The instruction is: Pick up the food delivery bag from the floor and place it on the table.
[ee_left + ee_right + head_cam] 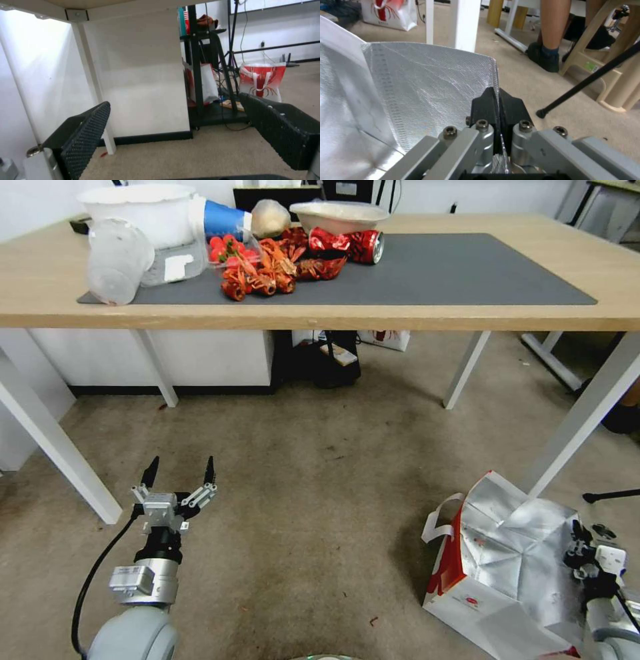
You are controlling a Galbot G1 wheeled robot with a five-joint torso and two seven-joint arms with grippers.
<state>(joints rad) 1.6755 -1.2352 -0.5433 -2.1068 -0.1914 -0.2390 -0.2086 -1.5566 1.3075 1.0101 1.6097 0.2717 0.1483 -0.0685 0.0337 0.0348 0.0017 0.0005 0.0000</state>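
Observation:
The food delivery bag stands on the floor at the lower right, its silver foil lining open upward, with red side panels and a white strap handle. My right gripper is at the bag's right rim. In the right wrist view its fingers are pinched shut on the thin foil edge of the food delivery bag. My left gripper hangs open above the carpet at the lower left, nothing between its ribbed pads. The table spans the top of the head view.
On the table's dark grey mat lie containers, cups, a crushed red can and red food scraps. White table legs stand just behind the bag. Another red-and-white bag sits beyond a black rack. A person's legs and a chair are nearby.

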